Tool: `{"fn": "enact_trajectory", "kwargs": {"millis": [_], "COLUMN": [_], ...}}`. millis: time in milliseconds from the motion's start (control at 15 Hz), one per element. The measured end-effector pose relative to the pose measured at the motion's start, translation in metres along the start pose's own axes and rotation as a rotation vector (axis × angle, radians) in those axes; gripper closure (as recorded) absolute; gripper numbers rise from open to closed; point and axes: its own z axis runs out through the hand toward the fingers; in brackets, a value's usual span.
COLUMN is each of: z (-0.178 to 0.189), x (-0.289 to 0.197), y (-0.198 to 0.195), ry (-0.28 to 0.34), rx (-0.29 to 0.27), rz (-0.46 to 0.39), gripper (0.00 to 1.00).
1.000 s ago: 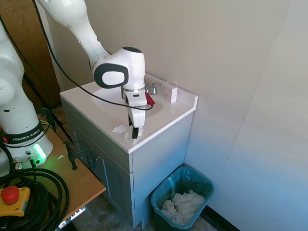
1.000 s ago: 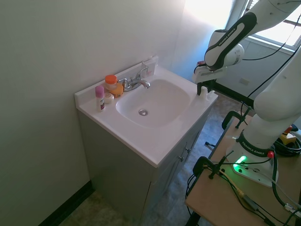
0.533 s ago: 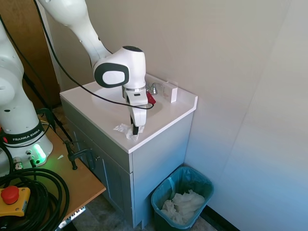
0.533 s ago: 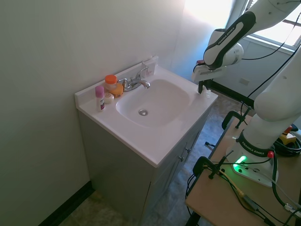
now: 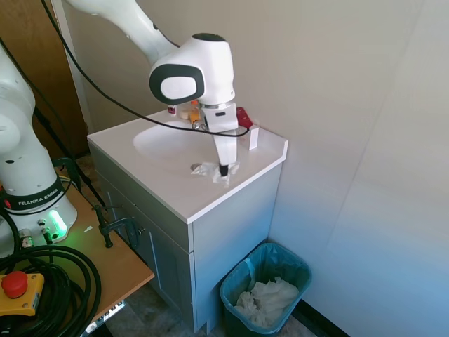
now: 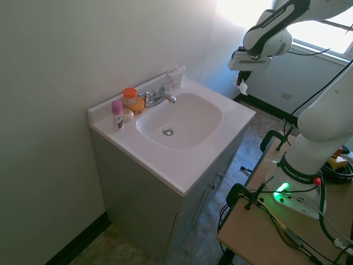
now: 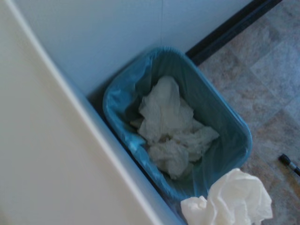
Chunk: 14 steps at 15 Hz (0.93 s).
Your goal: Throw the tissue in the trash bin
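With the hand (image 5: 224, 170) clamped on the tissue (image 5: 212, 170) at centre frame, it should clear the table (image 5: 175, 200) edge before releasing over the trash bin (image 5: 298, 265), lower right.

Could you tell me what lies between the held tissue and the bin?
Only open air: in the wrist view, the tissue hangs above the bin, nothing intervening.

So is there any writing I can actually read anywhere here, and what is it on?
"FRANKA EMIKA": on the black band round the white arm's base.
The same band in the second exterior view: print too small to read.
The pink bottle and orange-capped jar by the faucet: labels too blurred to read.
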Motion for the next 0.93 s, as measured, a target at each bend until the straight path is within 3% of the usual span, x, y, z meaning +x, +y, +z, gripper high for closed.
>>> {"fn": "enact_trajectory", "kwargs": {"millis": [200, 667, 733, 933], "z": [0.006, 0.148, 0.164, 0.184], "x": [0.045, 0.109, 0.112, 0.111], "y": [-0.031, -0.075, -0.079, -0.091], "ry": [-0.006, -0.020, -0.017, -0.019], "rx": [0.032, -0.088, -0.100, -0.107], "rz": [0.111, 0.247, 0.251, 0.241], "gripper": [1.00, 1.00, 0.00, 0.00]}}
